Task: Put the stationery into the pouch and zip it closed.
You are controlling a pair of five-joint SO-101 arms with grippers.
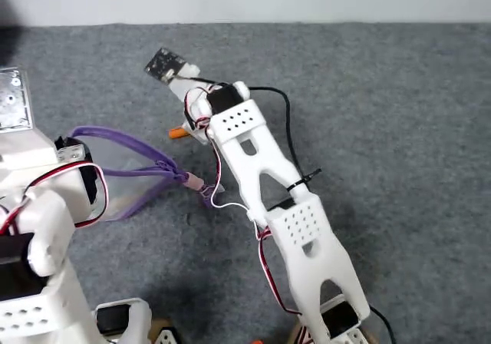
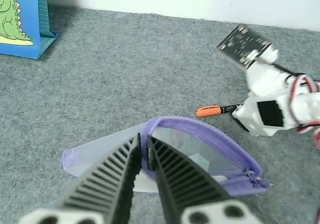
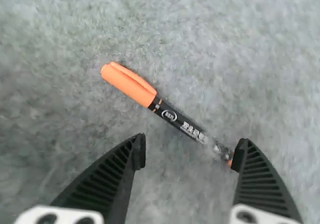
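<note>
**Left gripper** (image 2: 144, 145): near left of table. Jaws pinched right down on the purple zip rim of the pouch, holding the mouth up & open.

**Pouch** (image 1: 126, 179): left of centre, lying on grey carpet (image 1: 383, 90), mouth toward the marker. Clear sides, purple zip, pull tab (image 1: 189, 180) at its right end. Soft, floppy, v. light. Mouth prob. sags if the rim is let go, so a rim hold looks right. For zipping, the body will likely need anchoring while the tab is pulled.

**Marker** (image 3: 165, 115): centre, just right of the pouch mouth & a bit farther back. Flat on the carpet, not touching the pouch. Orange cap, black barrel. Light, stiff, smooth & round, so likely to roll or swivel if nipped near an end. Best hold: mid-barrel, across its length.

**Right gripper** (image 3: 191, 143): centre, over the marker. Jaws spread wide, nothing in them. One tip sits by the barrel's tail end, the other well off to its side; the cap lies out beyond both.

**Views:**
- Right wrist view gives the marker's angle vs. the jaws. In the high view the arm covers all but the cap.
- Left wrist view shows the pinch on the rim & a pale item inside the pouch (can't tell what). It also shows a dinosaur gift bag (image 2: 20, 19) farther off on the carpet.
- High view gives the overall layout of both arms.
</note>
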